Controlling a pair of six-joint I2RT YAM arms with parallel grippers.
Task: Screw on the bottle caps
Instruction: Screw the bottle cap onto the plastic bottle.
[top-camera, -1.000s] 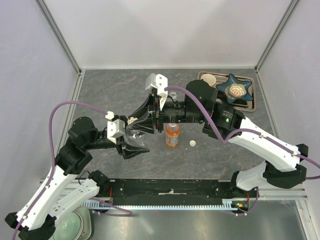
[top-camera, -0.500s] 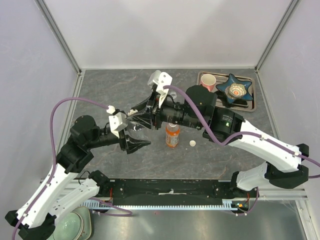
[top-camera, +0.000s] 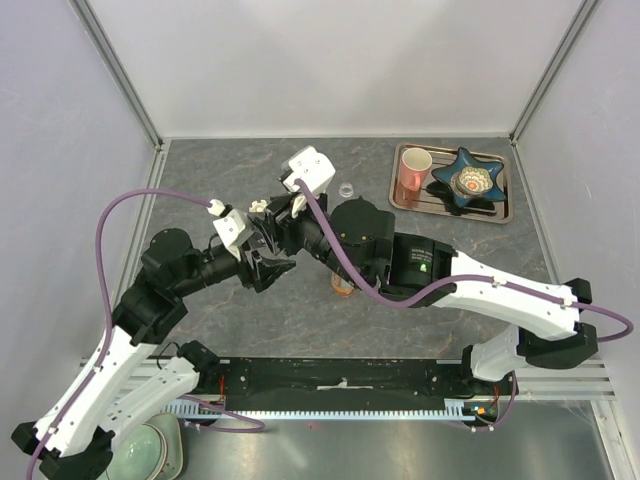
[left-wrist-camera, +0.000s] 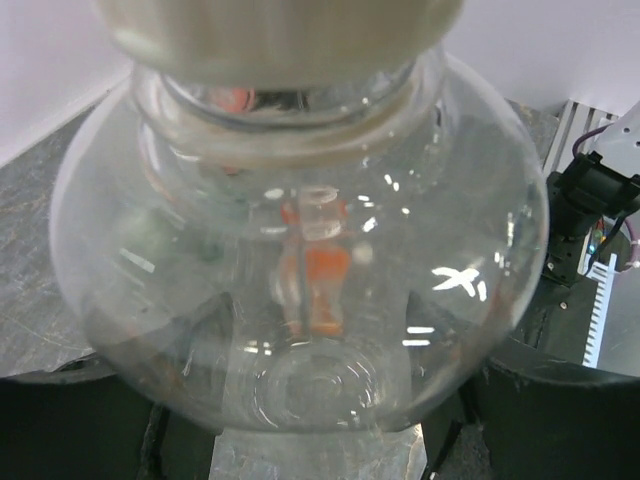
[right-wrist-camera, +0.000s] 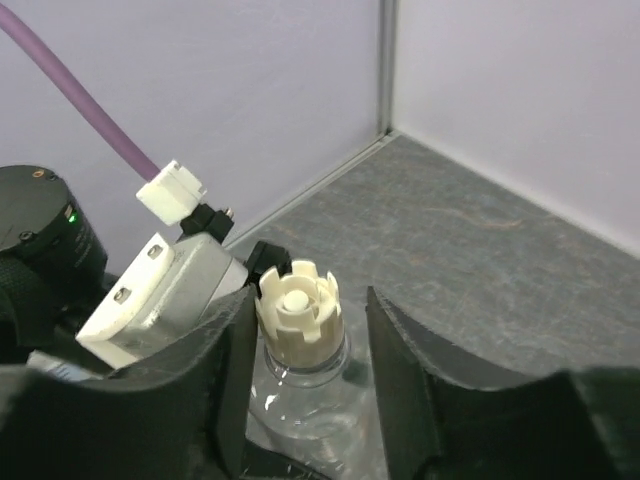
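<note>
Grey stone-look counter (top-camera: 210, 170): at centre-left, a clear bottle (left-wrist-camera: 300, 290) is pinched aloft by the left hand (top-camera: 263, 260), steadying it while the right hand (right-wrist-camera: 308, 305) straddles its white cap (right-wrist-camera: 298, 300), fingers slightly spread, likely between twists. Three bottles show, counting the orange bottle (top-camera: 343, 287) and tiny bottle (top-camera: 346, 188); one cap.
</note>
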